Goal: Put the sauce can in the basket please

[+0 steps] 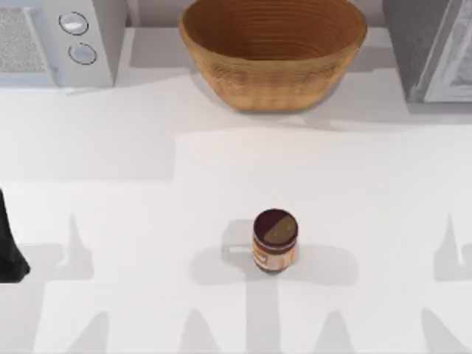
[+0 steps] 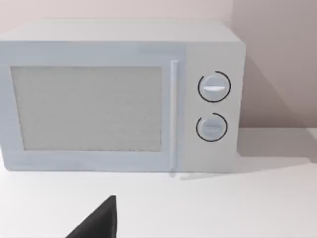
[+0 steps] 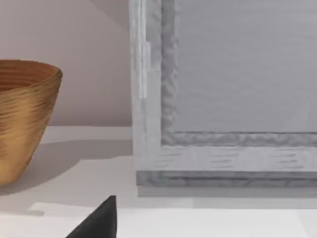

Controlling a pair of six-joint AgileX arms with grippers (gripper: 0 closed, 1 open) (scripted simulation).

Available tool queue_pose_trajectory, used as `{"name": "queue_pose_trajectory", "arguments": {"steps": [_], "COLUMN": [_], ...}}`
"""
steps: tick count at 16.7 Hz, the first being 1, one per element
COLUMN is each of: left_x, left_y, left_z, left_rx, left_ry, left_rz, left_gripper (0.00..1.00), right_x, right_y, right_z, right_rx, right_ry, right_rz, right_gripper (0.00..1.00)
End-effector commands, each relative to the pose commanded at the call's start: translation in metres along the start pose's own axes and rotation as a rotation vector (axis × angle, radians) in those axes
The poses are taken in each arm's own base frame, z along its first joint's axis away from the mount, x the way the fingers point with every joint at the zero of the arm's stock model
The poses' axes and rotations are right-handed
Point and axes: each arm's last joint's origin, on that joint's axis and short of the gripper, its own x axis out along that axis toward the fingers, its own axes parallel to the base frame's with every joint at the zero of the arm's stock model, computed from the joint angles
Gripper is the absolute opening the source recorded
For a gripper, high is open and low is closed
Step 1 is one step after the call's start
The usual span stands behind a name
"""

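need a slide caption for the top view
Sauce can upright mid-table, wicker basket at the back between microwave and grey cabinet.

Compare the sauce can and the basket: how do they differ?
Size: the sauce can is far smaller than the basket.
Look: the sauce can has a dark maroon and tan top and an orange, cream and brown label; the basket is golden-brown wicker with ribbed coils inside.
Place: the sauce can stands near the table's middle; the basket sits at the back, between the microwave and a grey appliance.
Shared: both are round and upright.
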Motion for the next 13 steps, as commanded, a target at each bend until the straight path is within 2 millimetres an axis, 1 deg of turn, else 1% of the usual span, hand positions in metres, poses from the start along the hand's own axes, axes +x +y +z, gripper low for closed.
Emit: {"name": "queue_pose_trajectory", "arguments": {"steps": [2,4,8,10,13], "left_x": [0.000,0.001,0.012,0.024,0.055], "left_y": [0.000,-0.001,-0.006,-0.011,-0.023], "left_z": [0.000,0.004,0.027,0.039,0.049], "left_rx": [0.000,0.000,0.008,0.016,0.032], "left_ry": [0.000,-0.010,-0.052,-0.061,-0.050], "left_rz": [0.000,-0.019,-0.135,-0.226,-0.404], "left_gripper": [1.00,1.00,1.00,1.00,1.00], "right_x": [0.000,0.000,0.000,0.000,0.000], "right_y": [0.000,0.000,0.000,0.000,0.000], "right_z": [0.000,0.000,0.000,0.000,0.000], "right_rx": [0.000,0.000,0.000,0.000,0.000], "right_ry": [0.000,0.000,0.000,0.000,0.000], "right_rz": [0.000,0.000,0.000,0.000,0.000], "right_gripper": [1.00,1.00,1.00,1.00,1.00]}}
